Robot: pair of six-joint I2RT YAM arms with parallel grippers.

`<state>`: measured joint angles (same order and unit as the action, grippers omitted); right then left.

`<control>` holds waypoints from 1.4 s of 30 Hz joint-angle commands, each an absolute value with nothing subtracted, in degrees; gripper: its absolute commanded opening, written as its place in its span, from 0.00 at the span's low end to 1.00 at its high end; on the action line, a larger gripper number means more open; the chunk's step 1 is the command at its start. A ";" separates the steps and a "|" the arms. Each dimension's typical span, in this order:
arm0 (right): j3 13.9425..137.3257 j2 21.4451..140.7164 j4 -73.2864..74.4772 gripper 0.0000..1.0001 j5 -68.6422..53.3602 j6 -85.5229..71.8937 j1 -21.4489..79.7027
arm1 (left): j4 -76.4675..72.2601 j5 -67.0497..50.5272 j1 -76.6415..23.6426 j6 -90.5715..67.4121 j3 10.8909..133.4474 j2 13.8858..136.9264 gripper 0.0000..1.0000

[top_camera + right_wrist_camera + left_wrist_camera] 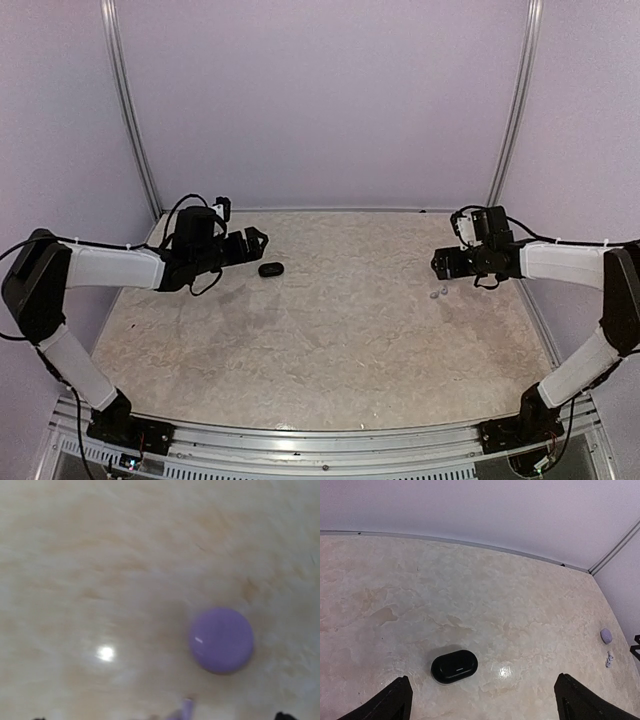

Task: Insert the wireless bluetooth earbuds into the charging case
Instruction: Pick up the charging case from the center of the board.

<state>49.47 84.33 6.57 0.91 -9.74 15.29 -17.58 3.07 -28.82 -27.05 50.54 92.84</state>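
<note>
A closed black oval charging case (271, 269) lies on the table just right of my left gripper (256, 242). In the left wrist view the case (454, 666) lies between and ahead of the wide-open, empty gripper (482, 697). A round lavender case (221, 640) lies under my right gripper (441, 266), with a small lavender earbud (184, 710) beside it at the frame's lower edge. The right gripper (160, 718) shows only dark fingertips in the bottom corners, far apart and empty. The lavender case (445, 289) and earbud (434, 296) also show from above. No black earbuds are in view.
The mottled beige table (330, 340) is bounded by pale lavender walls with a rail along the back (330, 210). The lavender case (605, 635) and earbud (608, 659) appear at the far right of the left wrist view.
</note>
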 commanded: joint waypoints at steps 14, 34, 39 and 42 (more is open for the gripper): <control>58.47 103.78 4.46 0.98 5.46 -10.03 12.52 | -25.17 9.80 -28.76 -23.96 42.64 80.58 0.99; 64.18 111.25 6.81 0.71 4.78 -10.52 8.93 | -32.52 12.65 -29.79 -21.39 36.23 74.77 0.98; 65.65 112.96 8.05 0.64 3.01 -10.46 8.79 | -33.36 11.96 -29.54 -21.44 35.68 74.17 0.98; 65.99 113.37 8.04 0.57 1.71 -10.26 8.79 | -33.58 11.48 -29.45 -21.27 35.62 74.18 0.97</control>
